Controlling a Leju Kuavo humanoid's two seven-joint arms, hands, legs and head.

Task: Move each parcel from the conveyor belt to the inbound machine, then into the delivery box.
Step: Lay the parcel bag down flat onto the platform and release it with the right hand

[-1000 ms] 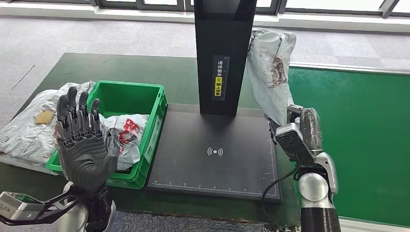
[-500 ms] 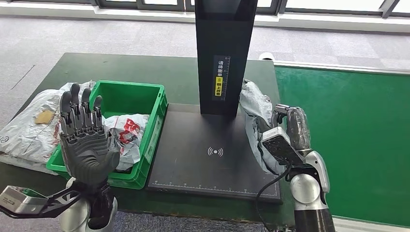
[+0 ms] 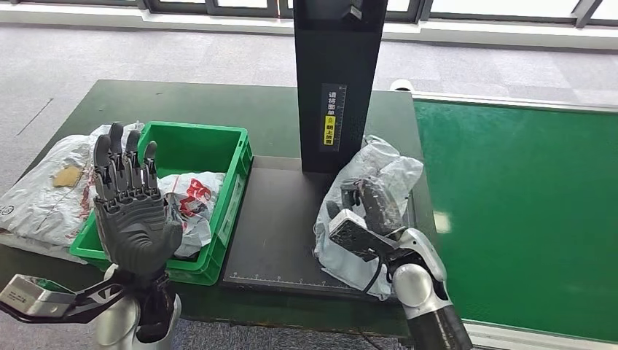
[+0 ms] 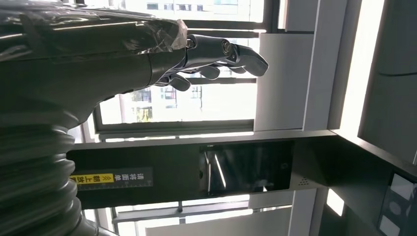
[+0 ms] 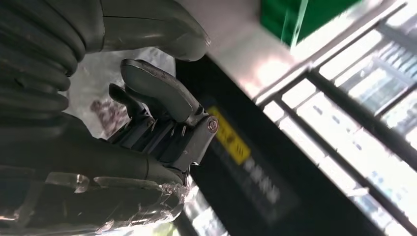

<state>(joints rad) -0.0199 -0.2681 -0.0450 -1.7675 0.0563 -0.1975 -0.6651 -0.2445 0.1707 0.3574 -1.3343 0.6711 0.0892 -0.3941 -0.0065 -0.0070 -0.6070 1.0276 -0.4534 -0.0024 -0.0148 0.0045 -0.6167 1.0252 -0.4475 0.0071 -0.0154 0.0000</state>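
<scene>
My right hand [image 3: 368,211] grips a crumpled grey plastic parcel [image 3: 379,175] and holds it over the right part of the black scanner plate [image 3: 284,240] of the inbound machine. In the right wrist view the fingers [image 5: 157,108] curl against the grey parcel [image 5: 105,73]. The machine's black column [image 3: 337,80] stands behind the plate. My left hand [image 3: 131,211] is raised upright with fingers straight and apart, palm toward the camera, in front of the green delivery box [image 3: 233,182]. A white parcel with red print [image 3: 191,200] lies inside that box. The left wrist view shows the left hand [image 4: 147,54] holding nothing.
The green conveyor belt [image 3: 525,211] runs along the right. Two grey parcels [image 3: 40,193] lie on the dark table [image 3: 182,98] left of the box. Grey carpet and a window line lie beyond the table.
My right hand has carried the grey parcel down and leftward from beside the column, off the belt's edge, onto the scanner plate. The left hand has stayed raised.
</scene>
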